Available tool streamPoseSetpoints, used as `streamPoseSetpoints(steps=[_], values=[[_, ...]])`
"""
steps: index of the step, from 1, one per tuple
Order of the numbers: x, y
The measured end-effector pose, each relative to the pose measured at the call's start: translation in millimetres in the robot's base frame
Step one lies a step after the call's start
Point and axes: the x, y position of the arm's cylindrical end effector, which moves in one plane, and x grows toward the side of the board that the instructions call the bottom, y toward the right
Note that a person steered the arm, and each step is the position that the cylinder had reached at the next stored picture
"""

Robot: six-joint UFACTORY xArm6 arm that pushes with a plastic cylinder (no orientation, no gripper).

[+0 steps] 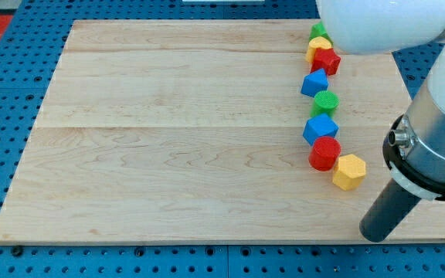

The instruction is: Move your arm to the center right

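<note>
My tip (377, 234) rests on the wooden board (168, 139) near its bottom right corner, below and to the right of the yellow hexagonal block (349, 171), apart from it. A column of blocks runs down the view's right: a green block (318, 32) at the top, partly hidden by the arm, a yellow block (317, 48), a red block (327, 61), a blue block (314, 83), a green cylinder (325, 103), a blue cube (320, 129), a red cylinder (324, 153), then the yellow hexagonal block.
The arm's white and grey body (439, 116) fills the view's right edge and top right corner, hiding part of the board. Blue pegboard (6, 116) surrounds the board.
</note>
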Motion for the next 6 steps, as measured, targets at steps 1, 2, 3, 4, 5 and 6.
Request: streamPoseSetpoints(steps=[1,2,3,4,5,6], values=[[-1.1,5.7],[-33.6,-36.8],[-30.1,-71.3],[-30.1,-71.6],[-30.1,-69.8],[-35.3,-7.5]])
